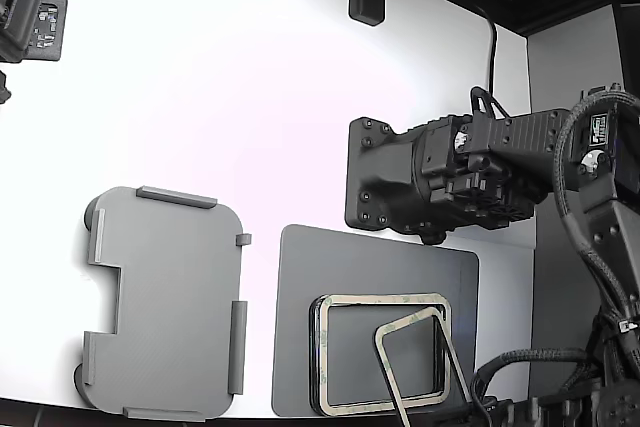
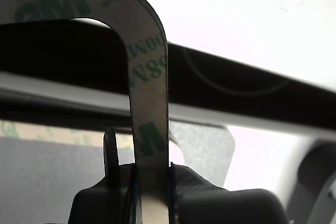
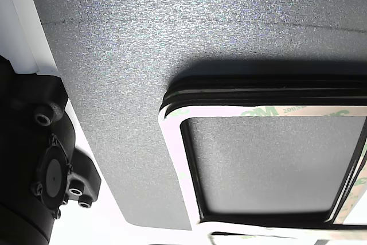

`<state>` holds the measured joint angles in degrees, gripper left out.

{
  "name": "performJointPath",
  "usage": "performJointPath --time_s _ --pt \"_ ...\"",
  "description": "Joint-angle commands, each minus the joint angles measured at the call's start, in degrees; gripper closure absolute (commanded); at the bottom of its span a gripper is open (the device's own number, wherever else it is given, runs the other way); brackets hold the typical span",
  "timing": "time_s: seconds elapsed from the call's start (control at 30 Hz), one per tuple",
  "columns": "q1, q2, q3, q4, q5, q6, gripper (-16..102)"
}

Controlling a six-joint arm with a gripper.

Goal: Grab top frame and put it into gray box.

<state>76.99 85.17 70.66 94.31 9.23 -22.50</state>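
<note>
- Gripper [image 2: 152, 174] sits closest to the wrist lens, clenched on one side bar of the top frame [image 2: 148, 103]; you see the dark padded fingers [image 2: 205, 190] pinching the tan strip from both faces.
- Edge pinch makes sense: thin flat part with an open centre, so a rim bar is the only thing you can clamp.
- Top frame in the exterior view [image 1: 418, 355] is tilted, off the pile and crossing over it, its lower end running out of picture at the near edge. Green print shows on the tan liner.
- Pile of frames [image 1: 380, 355] lies flat on the dark mat [image 1: 375, 267], toward the mat's near edge; dark edges are stacked neatly, so it looks like only one frame came away.
- Other view shows the same pile [image 3: 172, 142] and the mat [image 3: 172, 38] close up, with a black mount at that view's left.
- Gray box [image 1: 165, 302] sits on the white table [image 1: 250, 97], beside the mat on the exterior view's left, apart from it, nothing inside.
- Second arm [image 1: 450, 172] hangs above the mat's far edge, touching nothing.
- My read: you're in the carry step. Next comes a move across to the box, levelling the frame so it drops inside the raised tabs.
- Risk: a floppy frame swinging or catching a tab.
</note>
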Motion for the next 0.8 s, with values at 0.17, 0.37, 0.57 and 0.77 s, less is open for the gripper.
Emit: performJointPath --time_s 0.17,0.37,0.57,0.77 --pt "-11.78 7.82 1.05 0.62 6.15 46.58 97" --pt "-16.44 10.81 2.90 0.62 12.83 62.40 99" --pt "-25.22 13.54 3.96 0.62 10.99 63.37 99" --pt "-35.16 12.39 2.20 0.62 5.89 68.20 99"
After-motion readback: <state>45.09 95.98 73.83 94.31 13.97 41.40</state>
